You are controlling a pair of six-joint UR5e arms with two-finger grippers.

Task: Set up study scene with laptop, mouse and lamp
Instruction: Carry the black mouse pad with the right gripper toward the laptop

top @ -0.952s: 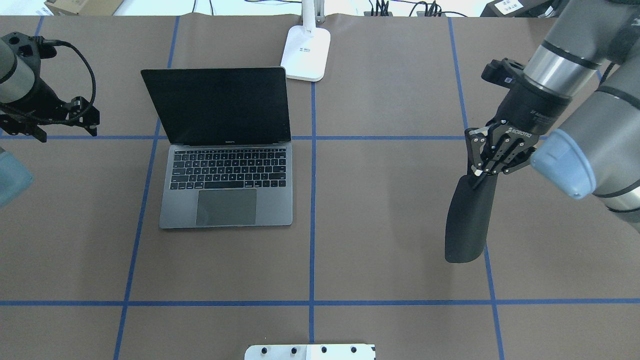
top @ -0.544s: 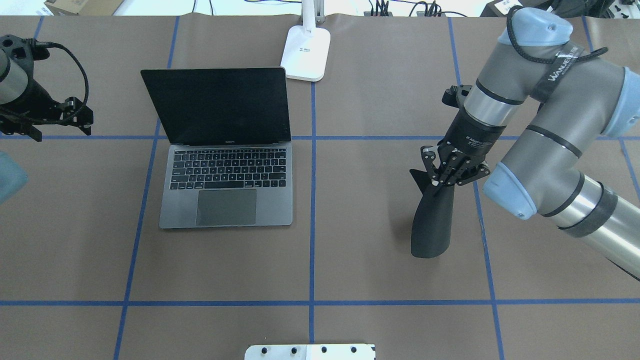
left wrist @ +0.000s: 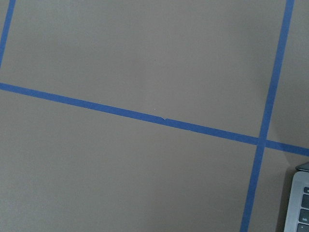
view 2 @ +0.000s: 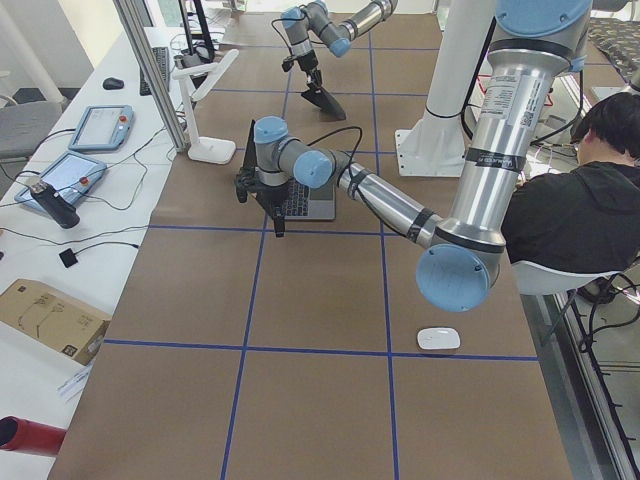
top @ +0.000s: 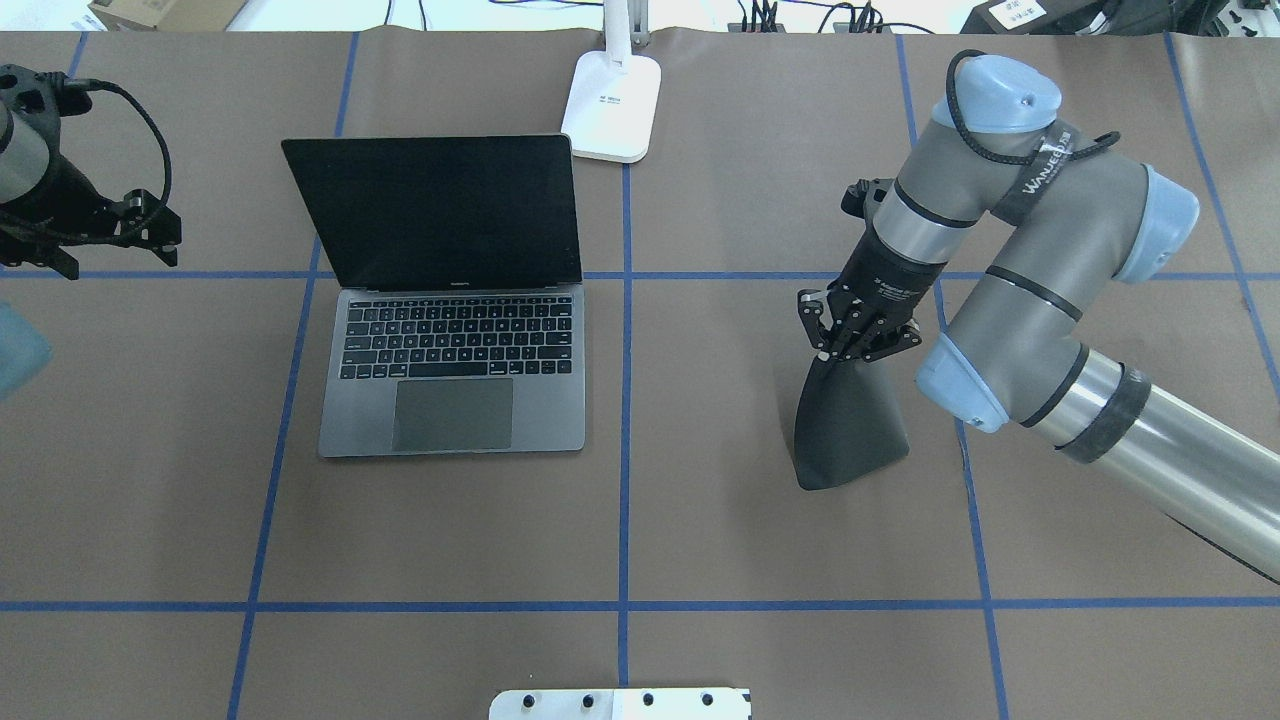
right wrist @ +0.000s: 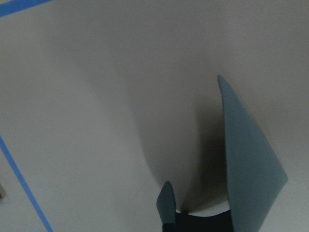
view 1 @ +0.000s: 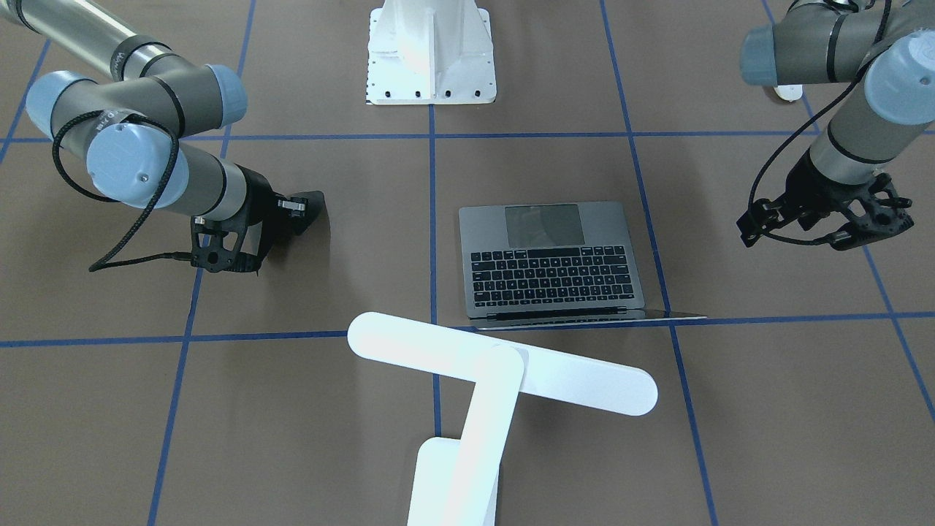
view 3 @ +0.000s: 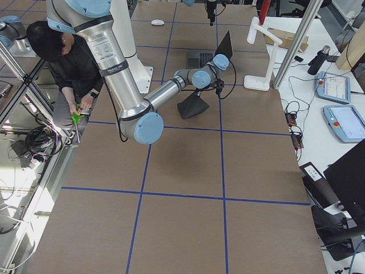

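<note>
Pinching corner of black pad (top: 850, 430) with right gripper (top: 836, 350) at mid-right of frame, well apart from laptop (top: 455, 400) at centre-left.

The overhead view sits high behind the robot, facing forward and down, with the pedestal (top: 620, 704) at 6 o'clock and the lamp (top: 612, 105) base at 12. The front-facing view looks back from across the table (top: 760, 540), steeply down, so the pair swaps: pedestal at 12, lamp at 6. Both views hold the laptop (top: 452, 400) just off centre. The two side views look along the table from opposite ends, high and far off, and share the laptop. The left wrist camera hangs close over tape lines (left wrist: 164, 120), a laptop corner at 4 o'clock. The right wrist camera is closer still — a black pad (right wrist: 246, 159) at 5 o'clock.
</note>
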